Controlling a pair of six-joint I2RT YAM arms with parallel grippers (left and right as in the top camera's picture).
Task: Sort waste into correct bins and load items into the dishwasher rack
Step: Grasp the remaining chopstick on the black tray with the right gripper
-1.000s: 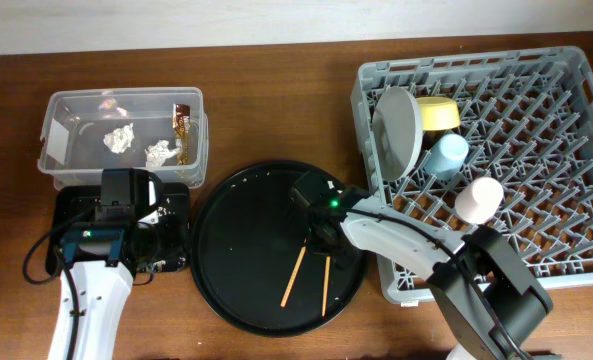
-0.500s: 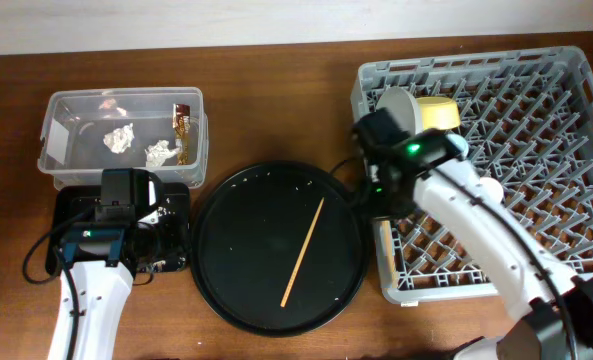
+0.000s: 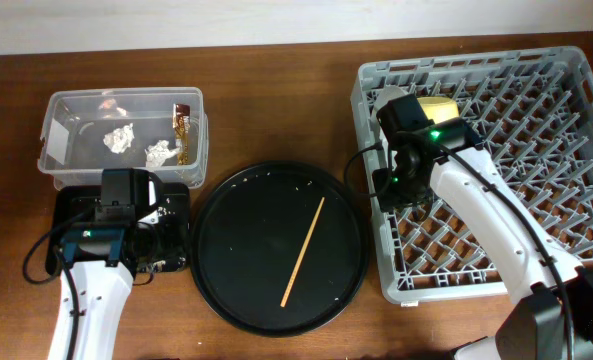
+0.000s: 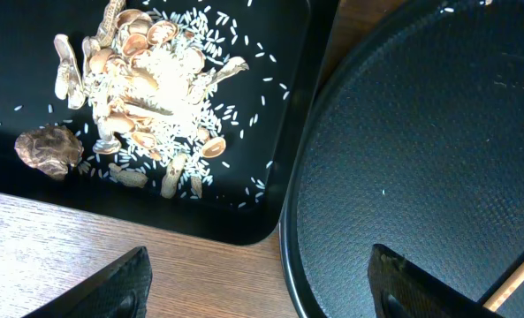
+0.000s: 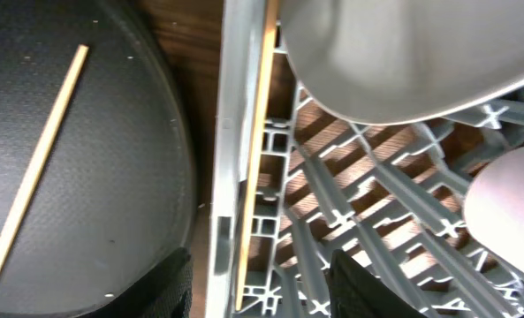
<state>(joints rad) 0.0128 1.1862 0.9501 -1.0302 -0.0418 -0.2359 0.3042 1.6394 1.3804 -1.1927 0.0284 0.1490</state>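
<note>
One wooden chopstick (image 3: 303, 252) lies on the large round black tray (image 3: 226, 290); it also shows in the right wrist view (image 5: 36, 168). The second chopstick (image 5: 257, 150) leans along the inside of the dishwasher rack's (image 3: 556, 100) left wall. My right gripper (image 3: 396, 185) (image 5: 266, 287) is open, its fingers either side of that wall and chopstick. The grey-green plate (image 5: 403, 53) and the pink cup (image 5: 509, 203) stand just beyond. The yellow bowl (image 3: 438, 108) is in the rack; the blue cup is hidden. My left gripper (image 3: 161, 245) (image 4: 270, 291) is open and empty over the black tray's (image 4: 270, 203) corner.
The clear tub (image 3: 66, 165) at the back left holds tissue scraps (image 3: 118, 138) and the wrapper (image 3: 182, 128). The shallow black tray holds crumbly food leftovers (image 4: 147, 88). The round tray's rim (image 4: 290, 247) lies close to the black tray.
My right arm carried one chopstick from the round tray up to the rack's left edge, and its fingers now stand open around it. The left arm has not moved.
</note>
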